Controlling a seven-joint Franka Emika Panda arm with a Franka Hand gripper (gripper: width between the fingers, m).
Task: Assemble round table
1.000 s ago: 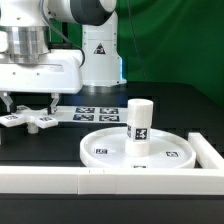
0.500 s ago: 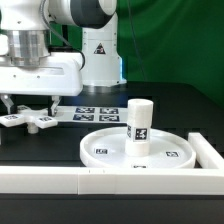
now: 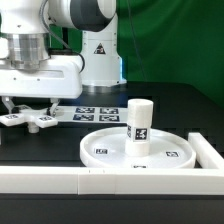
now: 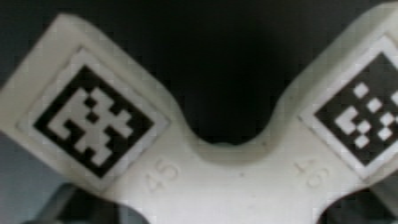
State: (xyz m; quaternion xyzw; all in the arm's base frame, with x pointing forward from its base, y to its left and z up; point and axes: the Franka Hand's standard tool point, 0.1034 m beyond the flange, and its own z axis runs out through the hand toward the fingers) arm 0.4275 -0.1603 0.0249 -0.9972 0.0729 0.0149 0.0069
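The flat cross-shaped piece lies on the black table at the exterior view's left. My gripper hangs right over it, with one finger on each side and the jaws spread wide. In the wrist view the cross-shaped piece fills the picture, two tagged arms pointing away, and my gripper shows only as dark corners beside it. The large round disc lies at the front right of the exterior view. The short thick post stands upright on its middle.
The marker board lies on the table behind the disc, in front of the arm's base. A long white border wall runs along the front and up the right side.
My gripper has sunk slightly toward the cross-shaped piece. The disc and the post have not moved.
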